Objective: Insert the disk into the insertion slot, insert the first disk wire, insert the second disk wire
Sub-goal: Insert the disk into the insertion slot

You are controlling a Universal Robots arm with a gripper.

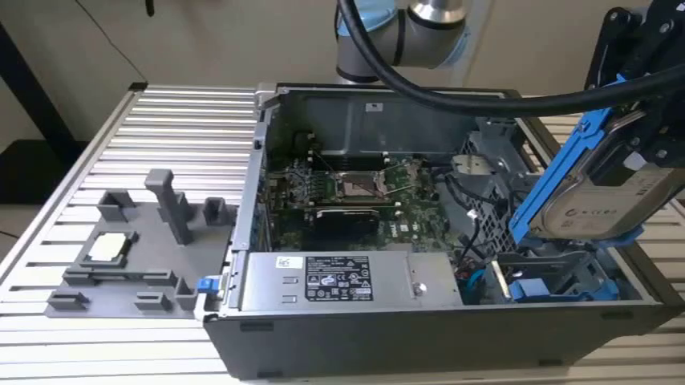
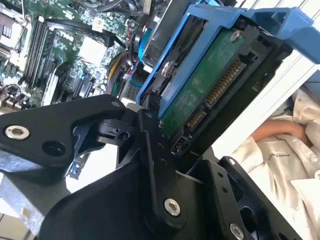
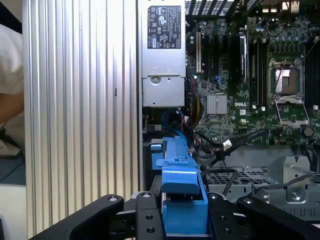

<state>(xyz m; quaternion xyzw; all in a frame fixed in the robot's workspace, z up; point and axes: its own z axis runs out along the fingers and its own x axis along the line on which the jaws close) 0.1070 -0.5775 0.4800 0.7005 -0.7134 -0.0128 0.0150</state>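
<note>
The disk (image 1: 599, 207), silver-grey with a pale label, sits in a blue carrier frame (image 1: 557, 164) and hangs steeply tilted above the case's corner at the exterior view's right. My gripper (image 1: 646, 148) is shut on it from above. Just below its lower end lies the insertion slot (image 1: 551, 277), a grey bay with blue rails. In the second wrist view the disk's green circuit board (image 2: 210, 85) faces the camera between the black fingers (image 2: 150, 145). The first wrist view looks along the blue carrier edge (image 3: 180, 195) clamped in the gripper (image 3: 182, 212). Blue and red cables (image 1: 479, 278) lie beside the slot.
The open computer case holds a motherboard (image 1: 354, 192), a grey labelled power-supply box (image 1: 332, 281) and a perforated metal cage (image 1: 487, 216). A grey fixture plate (image 1: 139, 249) lies on the ribbed table at the exterior view's left. A person's sleeve (image 2: 280, 155) is near the case.
</note>
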